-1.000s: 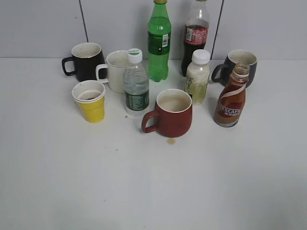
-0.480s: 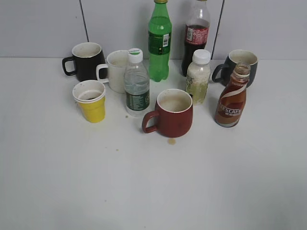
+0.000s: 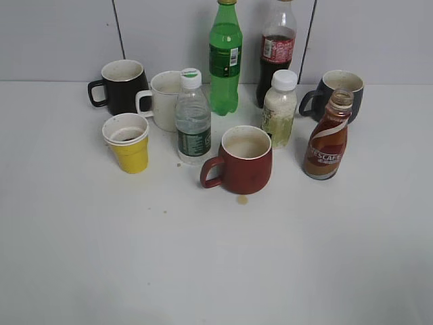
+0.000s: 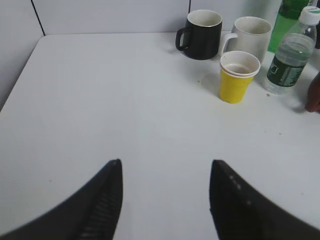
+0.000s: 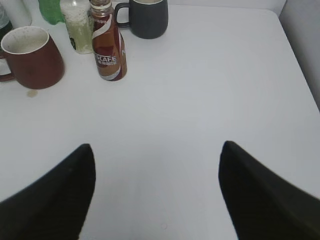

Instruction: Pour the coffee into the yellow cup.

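The brown Nescafe coffee bottle [image 3: 326,139], uncapped, stands upright at the right of the group; it also shows in the right wrist view [image 5: 108,45]. The yellow cup [image 3: 127,143] stands at the left, white inside; it also shows in the left wrist view [image 4: 237,77]. My left gripper [image 4: 165,167] is open and empty over bare table, well short of the cup. My right gripper [image 5: 156,150] is open and empty, well short of the bottle. Neither gripper shows in the exterior view.
A red mug [image 3: 242,160] stands in the middle with a small brown spill [image 3: 241,200] before it. Behind are a water bottle [image 3: 192,120], white mug [image 3: 162,100], black mug [image 3: 122,87], green bottle [image 3: 224,57], cola bottle [image 3: 275,51], a white-capped bottle [image 3: 279,110] and a dark mug [image 3: 338,91].
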{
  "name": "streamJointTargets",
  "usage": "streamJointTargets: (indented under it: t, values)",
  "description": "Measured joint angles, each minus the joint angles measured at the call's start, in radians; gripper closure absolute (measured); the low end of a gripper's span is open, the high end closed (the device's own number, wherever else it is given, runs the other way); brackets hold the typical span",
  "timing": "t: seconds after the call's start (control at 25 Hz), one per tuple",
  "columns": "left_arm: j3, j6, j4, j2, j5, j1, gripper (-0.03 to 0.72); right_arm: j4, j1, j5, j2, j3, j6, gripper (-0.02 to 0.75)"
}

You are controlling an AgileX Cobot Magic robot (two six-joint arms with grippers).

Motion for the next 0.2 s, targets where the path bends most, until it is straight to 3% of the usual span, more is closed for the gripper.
streamJointTargets:
  t: [0.2]
  values:
    - [0.0, 0.0, 0.0, 0.0, 0.0, 0.0, 0.279, 0.0, 0.0, 0.0, 0.0, 0.0, 0.0, 0.164]
